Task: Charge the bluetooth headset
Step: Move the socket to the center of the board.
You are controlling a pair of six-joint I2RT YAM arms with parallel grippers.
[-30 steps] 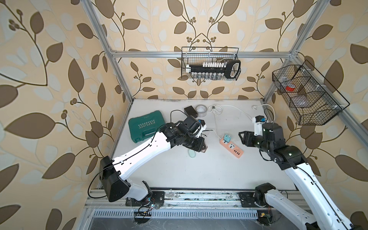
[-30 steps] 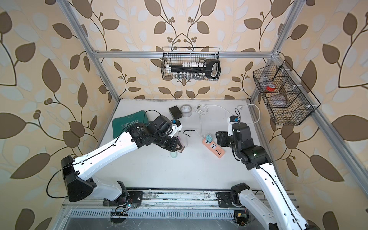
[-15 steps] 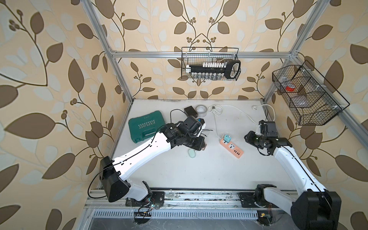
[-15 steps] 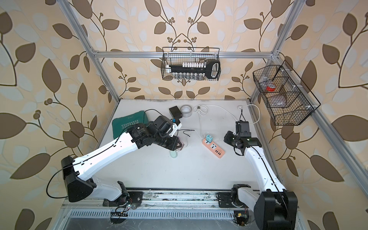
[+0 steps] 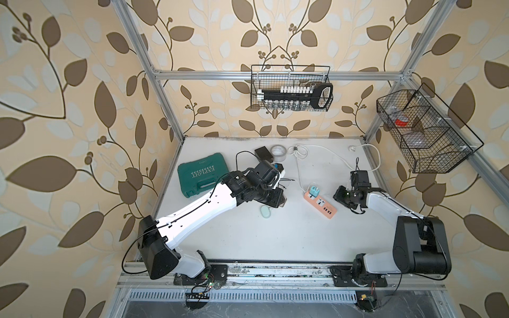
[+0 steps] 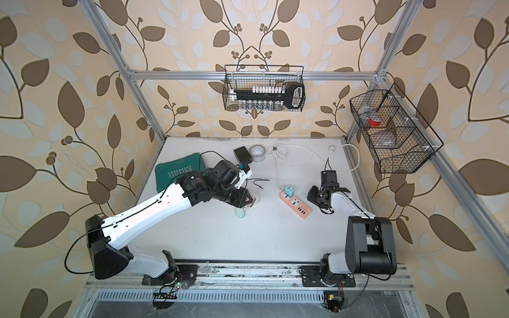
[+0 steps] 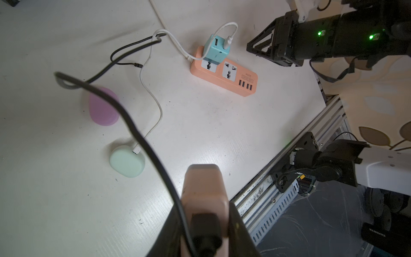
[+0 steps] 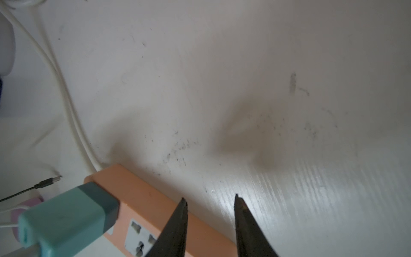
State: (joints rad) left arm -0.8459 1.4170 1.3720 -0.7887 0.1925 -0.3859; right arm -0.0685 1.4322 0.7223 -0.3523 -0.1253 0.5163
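Note:
My left gripper (image 7: pixel 205 213) is shut on a peach-pink headset case (image 7: pixel 203 184), held well above the table. A black cable (image 7: pixel 133 131) is plugged into the case; its free plug (image 7: pixel 139 65) lies loose on the table. In both top views this gripper (image 5: pixel 281 199) (image 6: pixel 249 199) hangs left of the orange power strip (image 5: pixel 321 205) (image 6: pixel 296 205). A teal charger (image 7: pixel 214 51) sits in the strip. My right gripper (image 8: pixel 210 198) (image 5: pixel 340 194) is open and holds nothing, low beside the strip's right side.
A mint case (image 7: pixel 127 161) on a white cable and a purple case (image 7: pixel 103 106) lie on the table near the left gripper. A green tool case (image 5: pixel 202 174), black box (image 5: pixel 264 152) and tape roll (image 5: pixel 277 151) sit at the back. The table's front edge (image 7: pixel 278 153) is close.
The right arm has folded back and sunk low toward its base, while its gripper stayed beside the power strip with narrower jaws. The left arm has held still with the case.

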